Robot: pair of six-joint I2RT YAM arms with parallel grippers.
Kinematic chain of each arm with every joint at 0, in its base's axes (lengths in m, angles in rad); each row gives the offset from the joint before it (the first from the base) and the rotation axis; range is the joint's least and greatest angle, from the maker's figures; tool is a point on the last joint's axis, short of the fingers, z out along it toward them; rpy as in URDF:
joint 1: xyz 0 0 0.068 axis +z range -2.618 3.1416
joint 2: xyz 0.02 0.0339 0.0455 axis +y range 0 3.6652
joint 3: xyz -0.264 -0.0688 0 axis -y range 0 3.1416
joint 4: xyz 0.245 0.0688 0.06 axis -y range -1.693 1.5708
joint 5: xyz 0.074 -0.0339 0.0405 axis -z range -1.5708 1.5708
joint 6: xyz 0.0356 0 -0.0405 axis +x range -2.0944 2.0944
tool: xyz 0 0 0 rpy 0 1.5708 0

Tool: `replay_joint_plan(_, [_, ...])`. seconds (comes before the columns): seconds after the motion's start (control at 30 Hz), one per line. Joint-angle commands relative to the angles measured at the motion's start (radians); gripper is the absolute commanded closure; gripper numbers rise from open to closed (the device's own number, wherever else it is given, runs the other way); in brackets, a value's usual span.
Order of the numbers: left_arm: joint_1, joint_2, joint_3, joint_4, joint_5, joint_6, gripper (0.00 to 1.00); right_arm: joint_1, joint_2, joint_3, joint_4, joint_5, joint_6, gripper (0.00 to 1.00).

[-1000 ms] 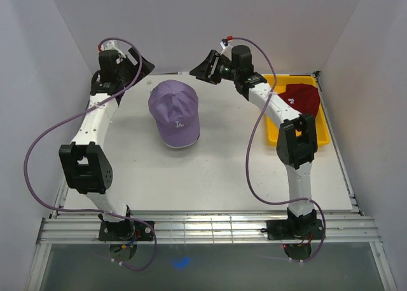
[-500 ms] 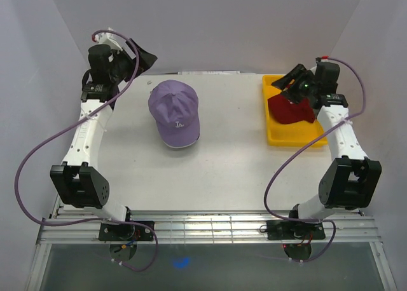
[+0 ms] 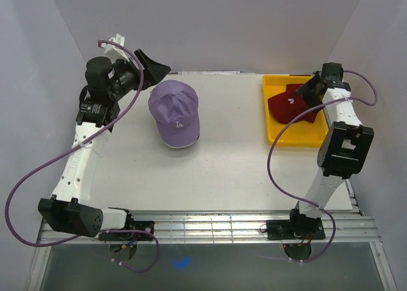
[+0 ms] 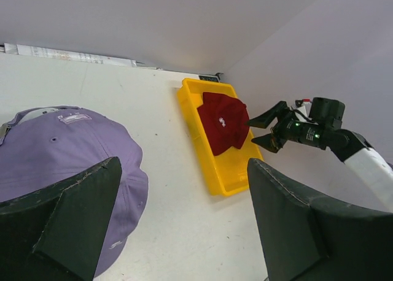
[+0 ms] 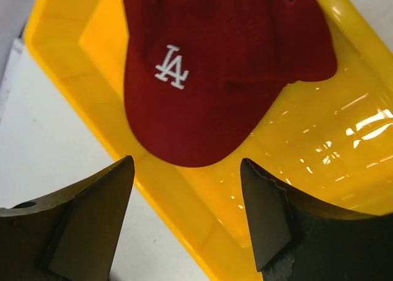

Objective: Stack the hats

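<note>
Our right gripper (image 5: 186, 165) hangs with its jaws spread and nothing between them, over the brim of the dark red LA cap (image 5: 209, 66). That cap lies in the yellow tray (image 5: 344, 158) at the far right of the white table (image 3: 241, 157). Our left gripper (image 4: 184, 164) is likewise released and empty, raised at the far left near the lavender cap (image 3: 175, 110). The lavender cap sits crown up on the table, well apart from the tray.
</note>
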State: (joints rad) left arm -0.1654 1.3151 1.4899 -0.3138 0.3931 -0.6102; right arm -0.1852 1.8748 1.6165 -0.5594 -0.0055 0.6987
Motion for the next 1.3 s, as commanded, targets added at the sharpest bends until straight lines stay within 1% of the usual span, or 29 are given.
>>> replay_joint_plan(0.0, [0.003, -0.053, -0.029, -0.004, 0.035, 0.007, 0.07, -0.005, 0.026, 0.066, -0.065, 0.153, 0.039, 0.25])
replay_joint_plan(0.13, [0.003, -0.1, -0.043, -0.018, 0.066, 0.0, 0.07, -0.005, 0.107, 0.121, -0.077, 0.193, 0.07, 0.28])
replay_joint_plan(0.27, [-0.002, -0.143, -0.06, -0.041, 0.061, 0.007, 0.07, -0.003, 0.168, 0.177, -0.102, 0.199, 0.097, 0.29])
replay_joint_plan(0.47, [-0.009, -0.146, -0.06, -0.062, 0.058, 0.017, 0.07, -0.003, 0.236, 0.212, -0.108, 0.202, 0.117, 0.31])
replay_joint_plan(0.57, [-0.013, -0.148, -0.057, -0.068, 0.049, 0.023, 0.07, -0.002, 0.247, 0.197, -0.1, 0.2, 0.13, 0.32])
replay_joint_plan(0.83, [-0.013, -0.136, -0.046, -0.088, 0.04, 0.027, 0.07, -0.002, 0.293, 0.189, -0.07, 0.187, 0.137, 0.38])
replay_joint_plan(1.03, [-0.013, -0.128, -0.06, -0.09, 0.041, 0.026, 0.08, -0.003, 0.302, 0.166, -0.03, 0.168, 0.124, 0.67])
replay_joint_plan(1.07, [-0.014, -0.128, -0.06, -0.09, 0.041, 0.026, 0.08, -0.003, 0.302, 0.163, -0.028, 0.165, 0.121, 0.77])
replay_joint_plan(1.13, [-0.013, -0.126, -0.057, -0.094, 0.036, 0.035, 0.08, -0.002, 0.294, 0.148, -0.013, 0.154, 0.114, 0.86])
replay_joint_plan(1.17, [-0.013, -0.123, -0.054, -0.097, 0.035, 0.038, 0.08, -0.003, 0.291, 0.143, -0.01, 0.151, 0.113, 0.92])
replay_joint_plan(1.27, [-0.014, -0.117, -0.046, -0.105, 0.038, 0.044, 0.09, -0.003, 0.264, 0.146, 0.001, 0.139, 0.093, 0.92])
